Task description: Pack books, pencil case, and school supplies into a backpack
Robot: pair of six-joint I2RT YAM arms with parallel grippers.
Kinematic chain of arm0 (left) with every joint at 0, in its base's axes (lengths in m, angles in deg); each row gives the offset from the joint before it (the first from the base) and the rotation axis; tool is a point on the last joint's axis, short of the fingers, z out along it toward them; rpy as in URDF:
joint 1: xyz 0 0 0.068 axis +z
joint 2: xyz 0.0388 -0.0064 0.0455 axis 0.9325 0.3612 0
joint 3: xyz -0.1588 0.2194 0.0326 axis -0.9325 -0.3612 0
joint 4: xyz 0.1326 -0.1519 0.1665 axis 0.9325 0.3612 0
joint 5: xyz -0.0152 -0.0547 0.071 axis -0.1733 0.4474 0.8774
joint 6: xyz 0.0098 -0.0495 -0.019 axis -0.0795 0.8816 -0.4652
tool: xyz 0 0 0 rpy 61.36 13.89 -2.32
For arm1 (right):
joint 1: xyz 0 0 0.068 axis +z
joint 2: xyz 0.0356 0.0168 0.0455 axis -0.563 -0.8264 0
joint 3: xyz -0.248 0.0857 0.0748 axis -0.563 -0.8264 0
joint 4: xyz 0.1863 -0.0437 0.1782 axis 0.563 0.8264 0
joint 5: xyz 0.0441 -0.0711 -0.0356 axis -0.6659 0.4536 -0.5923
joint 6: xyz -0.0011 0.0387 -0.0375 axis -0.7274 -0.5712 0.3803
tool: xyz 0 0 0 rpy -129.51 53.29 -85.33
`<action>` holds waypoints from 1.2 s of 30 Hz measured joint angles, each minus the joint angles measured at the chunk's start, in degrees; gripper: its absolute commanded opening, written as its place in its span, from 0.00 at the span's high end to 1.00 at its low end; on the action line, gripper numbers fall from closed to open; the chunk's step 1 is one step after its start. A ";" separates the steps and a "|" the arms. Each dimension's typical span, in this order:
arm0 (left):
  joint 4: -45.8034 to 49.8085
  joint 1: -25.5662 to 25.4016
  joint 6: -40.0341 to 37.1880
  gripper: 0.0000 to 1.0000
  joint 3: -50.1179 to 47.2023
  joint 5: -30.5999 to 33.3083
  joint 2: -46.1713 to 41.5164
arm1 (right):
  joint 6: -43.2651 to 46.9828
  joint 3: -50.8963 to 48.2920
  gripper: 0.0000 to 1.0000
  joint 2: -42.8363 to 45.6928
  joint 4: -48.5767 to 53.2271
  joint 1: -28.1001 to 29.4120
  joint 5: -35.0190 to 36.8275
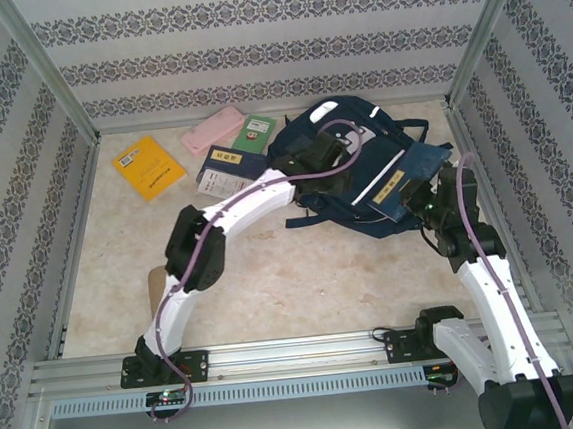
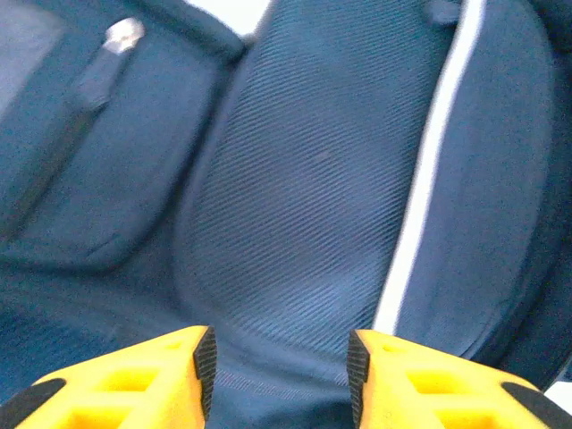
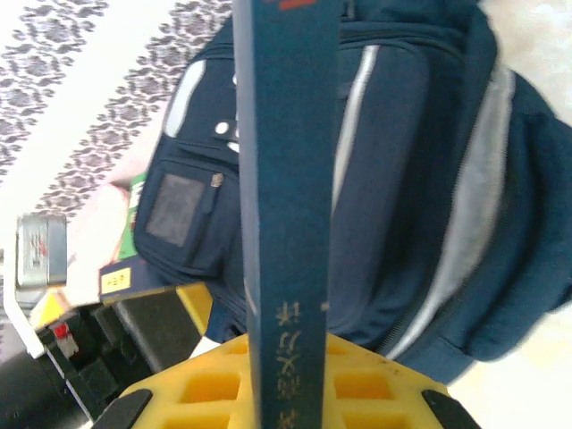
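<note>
Table (image 1: pixel 302 273): pale beige slab with a marbled look, walled in by patterned paper.
Backpack (image 1: pixel 360 138): navy and bulky, lying slumped at the far right of the table. Up close the cloth is a ribbed weave (image 2: pixel 313 179) with a thin white stripe and a silvery zip pull. The right wrist view shows grey-white stripes and a small square front pocket (image 3: pixel 402 179).
Yellow book (image 1: pixel 148 167): thin, flat on the table at far left, well apart from the backpack.
Held navy book (image 1: pixel 404 179): thin and stiff, over the backpack's right side. Seen edge-on, it has pale lettering along the spine (image 3: pixel 286 179).
Second navy book (image 1: pixel 227 167): flat, just left of the backpack.
Pencil case (image 1: pixel 212 131): pale pink, oblong with rounded corners, near the back wall.
Green book (image 1: pixel 254 132): small, just beside the pencil case.
Right gripper (image 3: pixel 290 375): yellow fingers clamped on the held navy book.
Left gripper (image 2: pixel 279 380): on the backpack, jaws apart with fabric in the gap. Whether they pinch it cannot be told.
</note>
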 measured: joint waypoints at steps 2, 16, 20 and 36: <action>1.01 -0.87 -1.25 0.59 7.78 0.00 5.18 | 0.44 0.00 1.00 0.33 2.25 -0.35 0.37; 0.72 0.35 -3.52 0.74 1.73 4.94 8.48 | 2.03 0.00 1.00 -0.72 6.01 -0.72 0.96; -0.20 1.53 -2.67 0.73 -9.31 5.38 1.60 | 3.23 0.00 1.00 -1.66 5.99 -0.72 1.62; -0.48 -2.45 -9.81 0.47 -13.49 -0.74 -3.04 | 5.70 1.07 1.00 -1.22 10.62 -3.04 6.27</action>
